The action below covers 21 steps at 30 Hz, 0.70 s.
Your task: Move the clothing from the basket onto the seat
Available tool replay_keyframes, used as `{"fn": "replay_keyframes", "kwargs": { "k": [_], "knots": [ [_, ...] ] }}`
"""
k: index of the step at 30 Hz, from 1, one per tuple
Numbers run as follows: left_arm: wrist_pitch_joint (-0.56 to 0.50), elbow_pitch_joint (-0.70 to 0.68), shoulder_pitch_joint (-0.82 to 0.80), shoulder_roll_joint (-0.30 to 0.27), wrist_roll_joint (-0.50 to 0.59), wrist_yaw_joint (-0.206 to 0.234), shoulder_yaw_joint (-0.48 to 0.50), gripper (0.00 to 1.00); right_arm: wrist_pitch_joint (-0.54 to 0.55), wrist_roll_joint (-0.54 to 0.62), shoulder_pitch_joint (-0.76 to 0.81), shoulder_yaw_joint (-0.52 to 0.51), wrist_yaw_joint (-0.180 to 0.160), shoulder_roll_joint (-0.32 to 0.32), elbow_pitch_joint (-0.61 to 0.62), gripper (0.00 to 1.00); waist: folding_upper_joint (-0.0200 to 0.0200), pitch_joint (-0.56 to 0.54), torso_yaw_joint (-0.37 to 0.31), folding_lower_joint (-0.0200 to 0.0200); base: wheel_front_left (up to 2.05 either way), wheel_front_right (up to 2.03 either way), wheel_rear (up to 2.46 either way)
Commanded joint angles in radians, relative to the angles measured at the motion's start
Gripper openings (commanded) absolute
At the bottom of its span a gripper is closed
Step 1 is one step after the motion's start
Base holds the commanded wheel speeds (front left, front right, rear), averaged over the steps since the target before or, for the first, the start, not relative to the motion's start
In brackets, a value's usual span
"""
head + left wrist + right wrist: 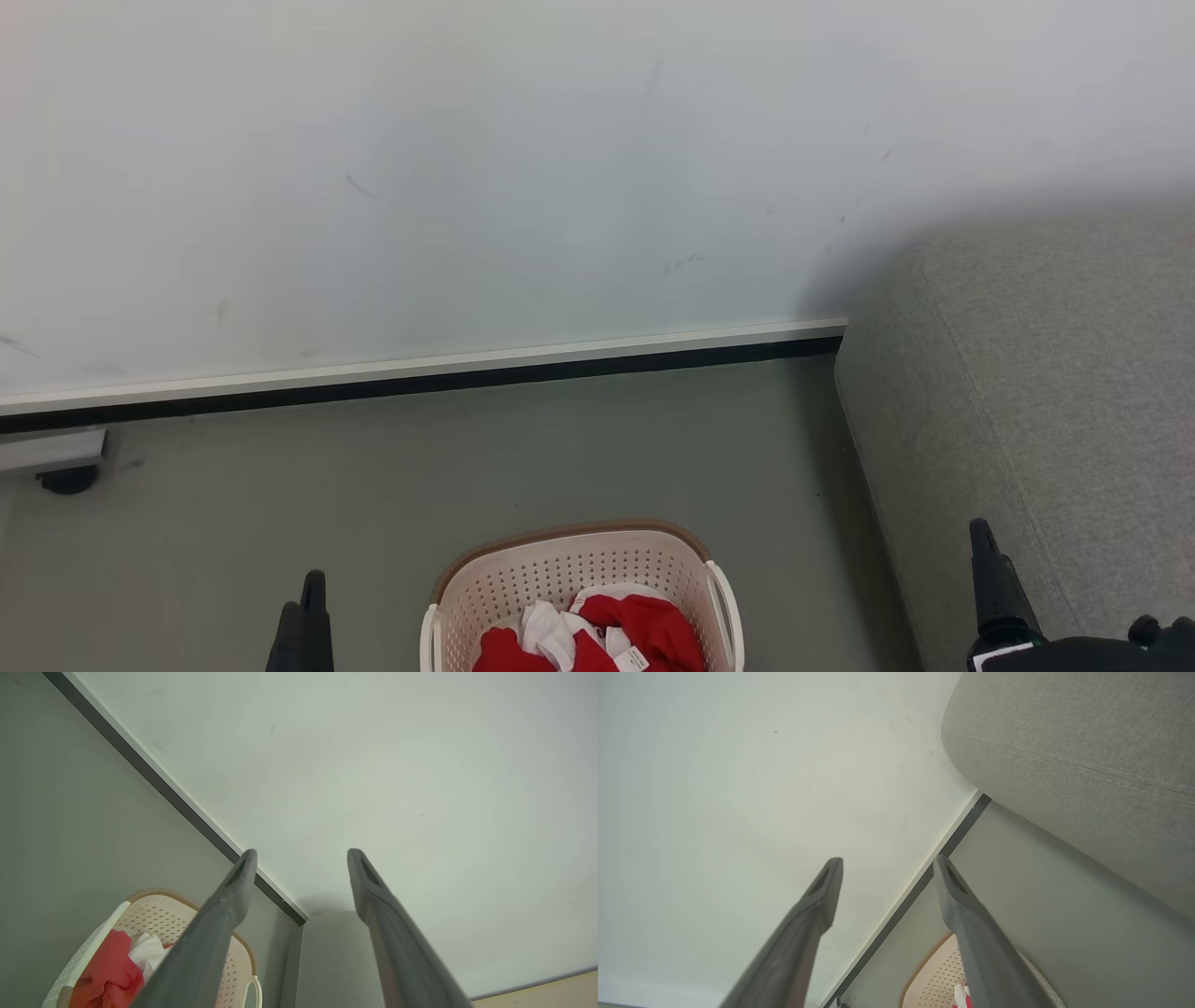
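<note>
A cream basket [579, 565] with a brown rim stands on the floor at the bottom middle of the head view. Red and white clothing [597, 635] lies bunched inside it. The grey seat [1055, 411] rises at the right. My left gripper [308, 616] pokes up left of the basket, my right gripper [994, 579] in front of the seat's edge. In the left wrist view the left gripper [301, 858] stands open and empty, with the basket [159, 914], clothing [110, 966] and seat [331, 956] below. My right gripper [887, 868] is open too, well to the right of the basket [936, 980] and beside the seat [1087, 765].
A pale wall [467, 187] with a white and black skirting strip [420, 378] runs behind the grey-green floor [280, 495]. A dark caster under a pale frame [65, 476] sits at the far left by the wall.
</note>
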<state>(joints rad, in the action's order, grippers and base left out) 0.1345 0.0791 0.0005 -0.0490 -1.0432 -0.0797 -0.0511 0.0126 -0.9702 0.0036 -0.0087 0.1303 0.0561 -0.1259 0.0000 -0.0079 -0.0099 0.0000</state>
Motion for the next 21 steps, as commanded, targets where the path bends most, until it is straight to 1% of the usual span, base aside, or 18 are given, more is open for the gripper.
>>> {"fn": "replay_keyframes", "kwargs": {
  "k": [1,9,13,21],
  "knots": [
    [0.01,-0.024,-0.001,-0.001,0.048,0.005,-0.005,1.0,-0.012,0.039,-0.025,0.016,0.0,0.012,0.019,1.0,0.0,0.0,0.0,0.0,0.0,0.0,0.0],
    [0.025,-0.055,0.005,-0.001,0.21,0.023,-0.031,1.0,-0.048,0.186,-0.035,0.104,0.0,0.041,0.036,1.0,0.0,-0.002,-0.002,0.0,0.0,0.0,0.0],
    [0.033,-0.069,0.008,-0.001,0.28,0.03,-0.041,1.0,-0.065,0.242,-0.042,0.143,0.0,0.053,0.035,1.0,0.0,-0.003,-0.004,0.0,0.0,0.0,0.0],
    [0.047,-0.088,0.014,-0.001,0.388,0.048,-0.052,1.0,-0.097,0.327,-0.049,0.188,0.0,0.056,0.049,1.0,0.0,-0.006,-0.006,0.0,0.0,0.0,0.0]
  ]
}}
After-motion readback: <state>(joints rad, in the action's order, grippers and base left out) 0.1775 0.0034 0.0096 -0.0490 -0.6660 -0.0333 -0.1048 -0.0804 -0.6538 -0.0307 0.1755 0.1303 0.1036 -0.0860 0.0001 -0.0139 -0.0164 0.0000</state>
